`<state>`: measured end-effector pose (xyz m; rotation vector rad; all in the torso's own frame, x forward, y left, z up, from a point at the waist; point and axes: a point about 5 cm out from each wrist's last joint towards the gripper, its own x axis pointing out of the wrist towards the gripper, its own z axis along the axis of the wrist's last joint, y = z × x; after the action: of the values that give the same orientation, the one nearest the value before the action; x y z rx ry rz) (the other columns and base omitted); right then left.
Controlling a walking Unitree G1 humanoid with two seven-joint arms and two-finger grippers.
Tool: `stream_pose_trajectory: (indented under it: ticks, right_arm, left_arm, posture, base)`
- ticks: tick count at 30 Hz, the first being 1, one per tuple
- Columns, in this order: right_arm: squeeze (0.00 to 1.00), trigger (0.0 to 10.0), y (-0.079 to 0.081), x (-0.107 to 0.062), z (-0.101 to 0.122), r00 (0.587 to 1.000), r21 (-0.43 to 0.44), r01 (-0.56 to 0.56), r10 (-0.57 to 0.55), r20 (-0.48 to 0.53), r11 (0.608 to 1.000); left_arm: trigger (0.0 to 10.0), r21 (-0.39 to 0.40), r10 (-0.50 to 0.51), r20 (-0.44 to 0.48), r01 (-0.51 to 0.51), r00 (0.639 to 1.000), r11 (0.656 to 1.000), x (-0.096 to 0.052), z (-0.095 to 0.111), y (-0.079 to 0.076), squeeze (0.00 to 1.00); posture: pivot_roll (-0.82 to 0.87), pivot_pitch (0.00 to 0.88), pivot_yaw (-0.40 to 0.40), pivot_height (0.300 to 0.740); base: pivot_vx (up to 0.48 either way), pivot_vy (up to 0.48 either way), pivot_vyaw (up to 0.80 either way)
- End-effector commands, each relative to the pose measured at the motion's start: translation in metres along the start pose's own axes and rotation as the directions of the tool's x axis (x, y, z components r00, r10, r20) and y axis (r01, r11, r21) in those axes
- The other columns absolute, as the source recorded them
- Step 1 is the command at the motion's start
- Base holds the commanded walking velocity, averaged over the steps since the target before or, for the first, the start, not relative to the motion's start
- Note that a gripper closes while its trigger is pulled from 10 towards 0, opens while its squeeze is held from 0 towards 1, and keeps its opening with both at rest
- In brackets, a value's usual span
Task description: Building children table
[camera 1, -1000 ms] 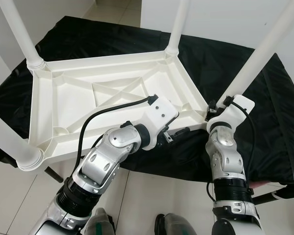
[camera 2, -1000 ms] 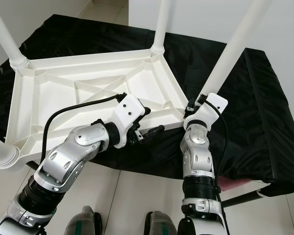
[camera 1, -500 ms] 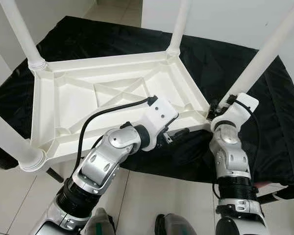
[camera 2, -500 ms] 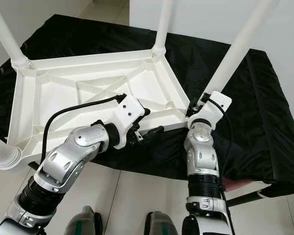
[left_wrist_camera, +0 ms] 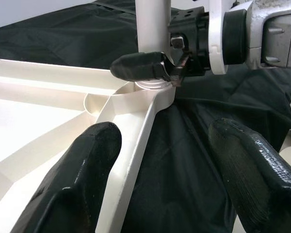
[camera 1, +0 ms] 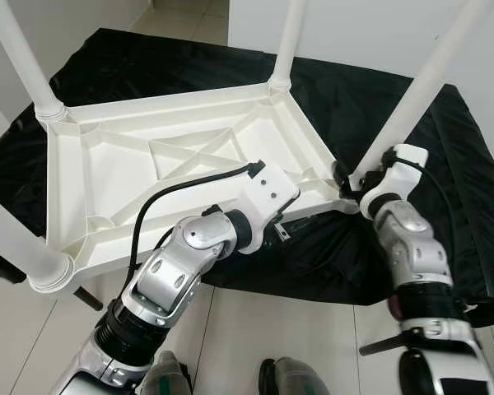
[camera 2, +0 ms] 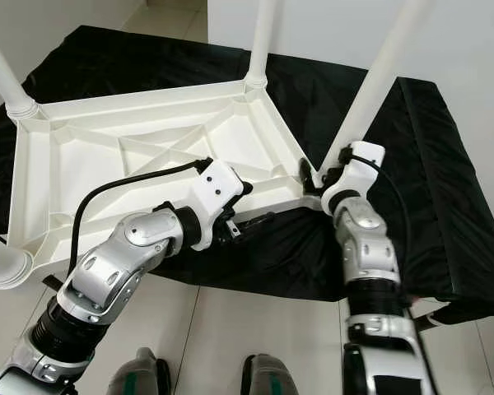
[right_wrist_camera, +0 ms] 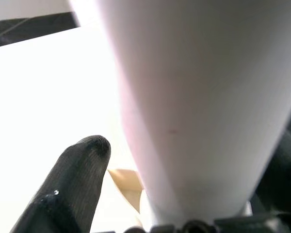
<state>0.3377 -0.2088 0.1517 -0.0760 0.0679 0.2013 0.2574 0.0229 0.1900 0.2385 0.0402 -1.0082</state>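
Lying upside down, white ribbed table (camera 1: 148,169) with legs up

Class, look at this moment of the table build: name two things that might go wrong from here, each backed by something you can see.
1. The right gripper is open around the base of a leg that leans outward; it may be seated crooked and could jam or work loose.
2. The left gripper straddles the tabletop rim with fingers open, so the top, overhanging the black cloth, may shift or slide.

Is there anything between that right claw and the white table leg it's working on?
No, nothing visible. The right pincer is open around the base of the leg, right where it meets the upturned tabletop corner.
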Motion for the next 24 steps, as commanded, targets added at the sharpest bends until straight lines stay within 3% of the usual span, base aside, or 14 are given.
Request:
stream_pose_trajectory:
  ticks: [1, 5, 10, 11, 12, 13, 14, 15, 24]
  right_arm:
    - [0.00, 10.0, 0.000, 0.002, 0.000, 0.998, -0.025, -0.063, 0.063, -0.002, 0.998]
    - [0.00, 10.0, -0.010, 0.004, -0.002, 0.989, -0.052, -0.149, 0.147, -0.029, 0.988]
    - [0.00, 10.0, -0.018, 0.007, -0.003, 0.987, -0.062, -0.160, 0.158, -0.032, 0.985]
    - [0.00, 7.0, -0.020, 0.008, -0.003, 0.986, -0.060, -0.164, 0.162, -0.035, 0.985]
    - [0.00, 5.3, -0.022, 0.009, -0.003, 0.986, -0.064, -0.166, 0.164, -0.035, 0.984]
    - [0.00, 5.3, -0.022, 0.009, -0.003, 0.986, -0.064, -0.166, 0.164, -0.035, 0.984]
    - [0.00, 1.6, -0.024, 0.009, -0.004, 0.985, -0.063, -0.170, 0.168, -0.037, 0.983]
    - [0.00, 0.0, -0.026, 0.010, -0.005, 0.984, -0.059, -0.176, 0.174, -0.036, 0.983]
    - [0.00, 0.0, -0.023, 0.010, -0.012, 0.982, -0.022, -0.189, 0.188, -0.023, 0.982]
  left_arm:
    - [10.0, -0.003, -0.002, -0.003, 0.002, 1.000, 1.000, 0.000, 0.000, -0.001, 0.00]
    - [10.0, 0.003, -0.002, -0.002, 0.002, 1.000, 1.000, 0.000, 0.001, 0.000, 0.00]
    - [10.0, 0.005, -0.001, -0.002, 0.001, 1.000, 1.000, 0.000, 0.001, 0.001, 0.00]
    - [10.0, 0.006, -0.001, -0.003, 0.001, 1.000, 1.000, 0.000, 0.001, 0.001, 0.00]
    - [10.0, 0.006, -0.001, -0.003, 0.001, 1.000, 1.000, 0.000, 0.001, 0.001, 0.00]
    - [10.0, 0.006, -0.001, -0.003, 0.001, 1.000, 1.000, 0.000, 0.001, 0.001, 0.00]
    - [10.0, 0.007, 0.000, -0.003, 0.000, 1.000, 1.000, 0.000, 0.001, 0.001, 0.00]
    - [10.0, 0.008, 0.004, -0.004, -0.003, 1.000, 1.000, -0.001, 0.001, 0.002, 0.00]
    - [10.0, 0.007, 0.002, -0.002, -0.002, 1.000, 1.000, -0.001, 0.001, 0.002, 0.00]
  posture:
    - [-0.03, 0.049, -0.056, 0.740]
    - [-0.03, 0.043, -0.052, 0.740]
    - [-0.03, 0.041, -0.051, 0.740]
    - [-0.03, 0.039, -0.050, 0.740]
    - [-0.03, 0.040, -0.051, 0.740]
    - [-0.03, 0.040, -0.051, 0.740]
    - [-0.03, 0.040, -0.051, 0.740]
    - [-0.03, 0.040, -0.051, 0.740]
    - [-0.03, 0.034, -0.052, 0.740]
  base:
    - [0.000, 0.000, 0.00]
    - [0.000, 0.000, 0.00]
    - [0.000, 0.000, 0.00]
    - [0.000, 0.000, 0.00]
    - [0.000, 0.000, 0.00]
    - [0.000, 0.000, 0.00]
    - [0.000, 0.000, 0.00]
    - [0.000, 0.000, 0.00]
    - [0.000, 0.000, 0.00]
